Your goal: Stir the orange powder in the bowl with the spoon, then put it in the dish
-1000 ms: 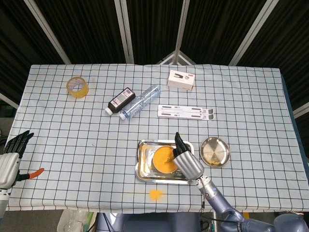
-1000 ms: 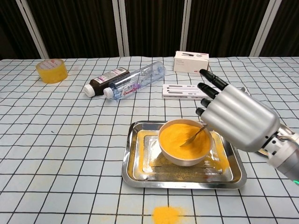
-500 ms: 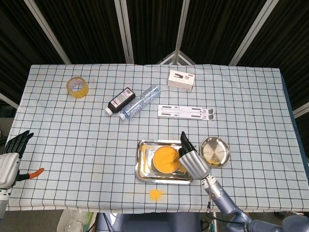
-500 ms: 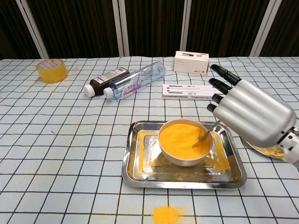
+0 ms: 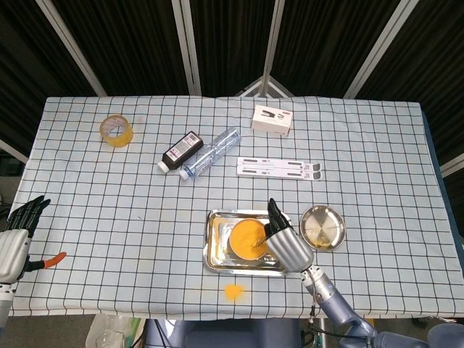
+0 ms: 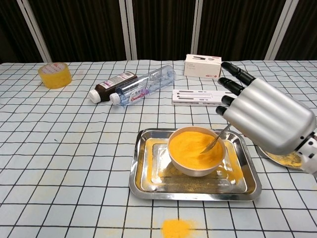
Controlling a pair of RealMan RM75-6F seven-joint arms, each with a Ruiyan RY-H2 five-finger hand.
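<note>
Head view: the right hand (image 5: 288, 244) is held over the right rim of the bowl (image 5: 246, 238), which sits in the steel tray (image 5: 214, 255). The round dish (image 5: 323, 228) is seen just right of the tray. A spill of orange powder (image 5: 233, 291) lies on the cloth in front of the tray. The left hand (image 5: 16, 233) is parked at the table's left edge, nothing held, fingers apart.

Chest view: the spoon (image 6: 214, 141) is gripped by the right hand (image 6: 262, 118), its tip buried in the orange powder (image 6: 190, 144). Powder is already scattered on the tray floor.

Risk, as judged: a loaded spoon carried over the tray rim to the dish could shed more powder if tilted or jerked. The bowl could be shoved by a hard stroke against its wall.

Versus half a second earlier: the right hand has been shifted slightly left, toward the bowl centre; the spoon tip sits further into the powder. The bowl and tray are unmoved.
</note>
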